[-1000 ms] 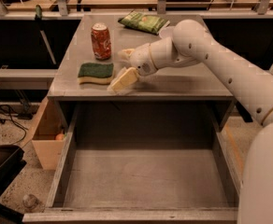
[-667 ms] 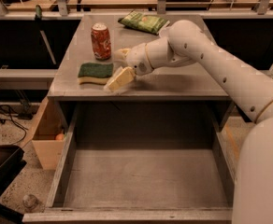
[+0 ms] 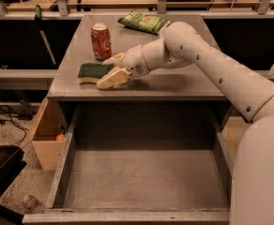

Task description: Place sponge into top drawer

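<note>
The sponge (image 3: 93, 72), dark green on top with a pale yellow base, lies flat near the front left of the grey cabinet top (image 3: 174, 86). My gripper (image 3: 110, 70) reaches in from the right. It is open, with one finger behind the sponge's right end and one finger (image 3: 111, 79) in front of it. The sponge rests on the surface. The top drawer (image 3: 141, 179) is pulled fully out below the cabinet top. It is wide, grey and holds nothing.
A red soda can (image 3: 101, 41) stands just behind the sponge. A green snack packet (image 3: 143, 22) lies at the back of the cabinet top. A wooden box (image 3: 45, 139) sits on the floor left of the drawer. My white arm (image 3: 221, 74) crosses the right side.
My gripper has moved left, from beside the sponge to having its fingers on either side of the sponge's right end. The sponge, can and drawer have not moved.
</note>
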Available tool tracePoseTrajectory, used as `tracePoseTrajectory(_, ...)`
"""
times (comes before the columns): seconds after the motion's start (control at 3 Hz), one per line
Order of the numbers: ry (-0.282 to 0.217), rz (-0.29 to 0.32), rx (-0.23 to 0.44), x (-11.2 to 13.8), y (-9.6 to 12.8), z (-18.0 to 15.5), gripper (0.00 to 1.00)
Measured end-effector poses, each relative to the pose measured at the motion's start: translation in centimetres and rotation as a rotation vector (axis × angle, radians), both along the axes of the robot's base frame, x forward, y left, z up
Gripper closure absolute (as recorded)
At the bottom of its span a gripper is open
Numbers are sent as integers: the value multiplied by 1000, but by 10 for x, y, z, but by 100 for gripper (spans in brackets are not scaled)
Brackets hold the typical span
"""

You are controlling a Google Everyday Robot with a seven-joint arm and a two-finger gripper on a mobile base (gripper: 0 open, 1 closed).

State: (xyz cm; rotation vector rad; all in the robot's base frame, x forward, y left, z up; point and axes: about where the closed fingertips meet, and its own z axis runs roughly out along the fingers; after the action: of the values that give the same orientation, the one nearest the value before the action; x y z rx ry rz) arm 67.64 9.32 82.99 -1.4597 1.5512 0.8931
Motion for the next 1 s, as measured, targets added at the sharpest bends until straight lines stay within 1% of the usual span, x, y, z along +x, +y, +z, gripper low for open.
tracePoseTrajectory(0.33,2,5,0,-1,3,-1,72)
tracePoseTrajectory(0.67,4,10,1,-2,6,-2,100)
tracePoseTrajectory(1.0,4,10,1,-2,6,-2,100)
